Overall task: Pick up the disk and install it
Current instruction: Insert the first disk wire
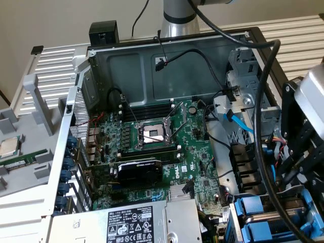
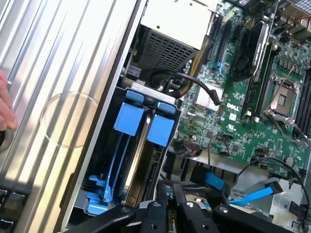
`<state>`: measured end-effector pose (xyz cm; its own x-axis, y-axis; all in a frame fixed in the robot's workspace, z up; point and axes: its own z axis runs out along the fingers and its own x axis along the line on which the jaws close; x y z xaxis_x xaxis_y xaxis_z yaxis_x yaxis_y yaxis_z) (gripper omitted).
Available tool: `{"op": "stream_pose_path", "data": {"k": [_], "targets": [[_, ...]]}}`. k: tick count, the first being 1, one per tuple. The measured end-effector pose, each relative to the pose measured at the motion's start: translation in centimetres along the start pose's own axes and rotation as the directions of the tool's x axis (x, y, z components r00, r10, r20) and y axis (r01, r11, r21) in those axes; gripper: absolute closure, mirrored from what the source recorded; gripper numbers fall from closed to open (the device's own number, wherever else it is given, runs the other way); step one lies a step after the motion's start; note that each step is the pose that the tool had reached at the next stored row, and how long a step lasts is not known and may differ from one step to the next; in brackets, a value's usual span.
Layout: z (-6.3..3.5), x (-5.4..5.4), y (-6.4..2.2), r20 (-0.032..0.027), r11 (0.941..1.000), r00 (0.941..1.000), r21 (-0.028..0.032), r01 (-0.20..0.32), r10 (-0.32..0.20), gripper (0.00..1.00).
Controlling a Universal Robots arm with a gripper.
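- Disk [image 2: 159, 130]: standing edge-on in drive bay [image 2: 133, 87], long axis pointing straight away from tool [image 2: 171, 191].
- Hovering just beside its near end, nearly closed, gripping nothing visible.

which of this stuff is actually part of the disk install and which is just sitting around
In the job:
- gripper, above the drive bay
- blue disk carriers in that bay

Just lying about:
- loose processor chip outside the case
- power supply
- graphics card
- blue cable
- person's hand
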<state>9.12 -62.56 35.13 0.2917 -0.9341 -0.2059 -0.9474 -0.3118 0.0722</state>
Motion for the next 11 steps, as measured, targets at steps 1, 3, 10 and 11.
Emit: {"op": "stream_pose_path", "data": {"k": [1, 3, 10, 11], "targets": [[0.02, -0.2, -0.06, -0.0132, 1.0, 0.9999, -0.004, -0.002, 0.002, 0.84], [0.05, -0.6, -0.16, -0.0423, 0.9999, 0.9991, -0.0128, -0.006, 0.006, 0.84], [0.19, -1.9, -0.55, -0.1436, 0.9988, 0.9895, -0.0424, -0.023, 0.017, 0.84], [0.22, -2.0, -0.59, -0.1605, 0.9985, 0.9869, -0.0472, -0.026, 0.018, 0.84]]}}
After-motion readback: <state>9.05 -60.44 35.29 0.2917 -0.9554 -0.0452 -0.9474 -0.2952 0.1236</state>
